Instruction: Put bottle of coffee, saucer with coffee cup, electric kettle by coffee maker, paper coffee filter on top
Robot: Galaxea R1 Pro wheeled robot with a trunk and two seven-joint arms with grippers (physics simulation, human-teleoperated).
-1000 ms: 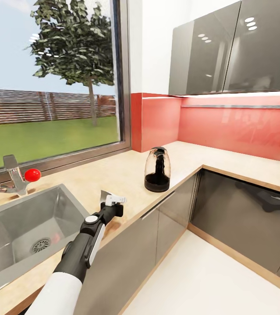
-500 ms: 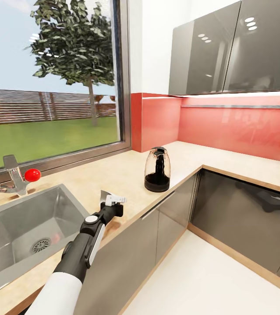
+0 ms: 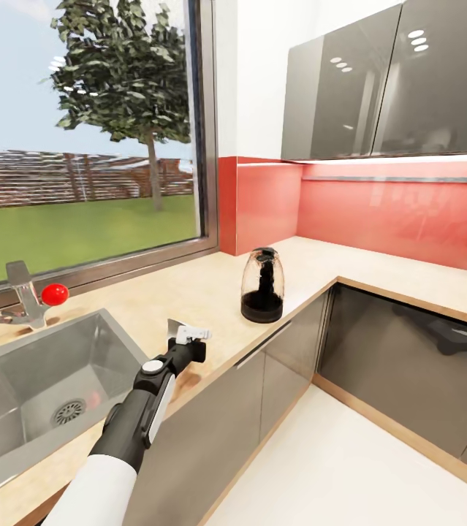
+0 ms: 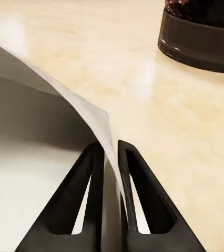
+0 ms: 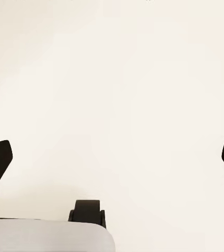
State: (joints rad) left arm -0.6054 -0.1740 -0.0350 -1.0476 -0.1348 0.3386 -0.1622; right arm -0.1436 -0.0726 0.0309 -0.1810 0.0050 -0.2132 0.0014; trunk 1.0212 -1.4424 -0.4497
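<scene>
Beige L-shaped countertop [image 3: 211, 292] runs along the left wall and turns right at the far corner. Stainless sink [image 3: 36, 380] is set into it at near left, faucet [image 3: 21, 296] with red knob behind. Large window [image 3: 87, 131] above shows lawn, tree and fence. Red backsplash [image 3: 394, 212] lines the far wall under glossy grey wall cabinets [image 3: 386, 80]. Grey base cabinets [image 3: 401, 365] stand on a white floor [image 3: 343, 467]

Open countertop [image 3: 211, 292] between sink [image 3: 14, 387] and electric kettle [image 3: 262, 285]
</scene>
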